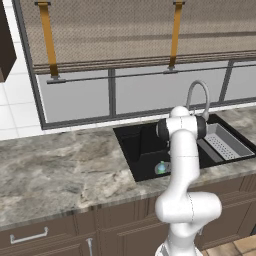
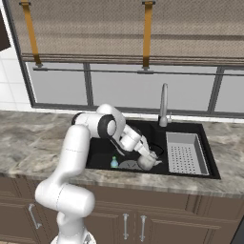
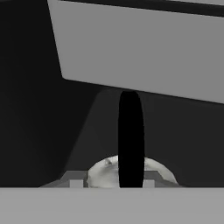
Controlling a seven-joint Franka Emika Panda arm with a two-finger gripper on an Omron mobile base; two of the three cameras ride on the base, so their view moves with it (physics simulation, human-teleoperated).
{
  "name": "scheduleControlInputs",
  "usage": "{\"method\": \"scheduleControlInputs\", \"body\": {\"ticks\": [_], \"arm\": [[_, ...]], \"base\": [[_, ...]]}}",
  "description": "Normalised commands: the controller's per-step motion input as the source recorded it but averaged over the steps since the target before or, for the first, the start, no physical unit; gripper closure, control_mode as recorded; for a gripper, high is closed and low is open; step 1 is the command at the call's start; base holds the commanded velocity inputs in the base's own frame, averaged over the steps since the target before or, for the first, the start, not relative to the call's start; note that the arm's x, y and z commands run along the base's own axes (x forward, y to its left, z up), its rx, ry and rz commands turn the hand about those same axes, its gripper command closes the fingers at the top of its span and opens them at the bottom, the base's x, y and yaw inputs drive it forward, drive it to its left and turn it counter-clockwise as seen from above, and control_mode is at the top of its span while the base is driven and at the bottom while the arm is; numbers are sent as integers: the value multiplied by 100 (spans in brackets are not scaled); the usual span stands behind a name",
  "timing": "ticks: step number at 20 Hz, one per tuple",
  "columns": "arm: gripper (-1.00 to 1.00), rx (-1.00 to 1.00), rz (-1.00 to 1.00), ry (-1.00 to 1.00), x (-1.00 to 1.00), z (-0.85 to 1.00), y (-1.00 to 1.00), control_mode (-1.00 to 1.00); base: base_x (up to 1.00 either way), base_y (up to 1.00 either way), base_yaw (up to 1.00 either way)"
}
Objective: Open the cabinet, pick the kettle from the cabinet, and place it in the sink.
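kettle [image 2: 147,162] down in sink [image 2: 205,143], right of blue-green bottle [image 2: 114,162] | gripper [image 2: 150,155] at a slant from upper left, black handle [image 3: 130,140] upright between fingertips | grip state: cannot tell | retreat: straight up

Both base views are evenly and softly lit, with no single visible light source and no hard shadows on the marble counter [image 1: 55,170]. The window panes [image 2: 124,88] read as flat pale grey, without glare. The sink [image 2: 102,157] stays very dark, its inner walls barely distinct. Rendering is coarse, with jagged, slightly soft edges. The hand view is dim and low in contrast; the kettle [image 3: 105,173] appears blurred, its black handle a featureless smear.
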Motion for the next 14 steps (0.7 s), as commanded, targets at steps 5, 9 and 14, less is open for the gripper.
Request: {"method": "scheduleControlInputs", "body": {"ticks": [5, 9, 14], "arm": [[-100, 0, 0, -4, -21, -28, 5, -100], [-100, 0, 0, -3, -23, -30, 14, -100], [-100, 0, 0, -1, -17, -34, 26, -100]], "base": [[0, 0, 0], [0, 0, 0], [0, 0, 0]]}}
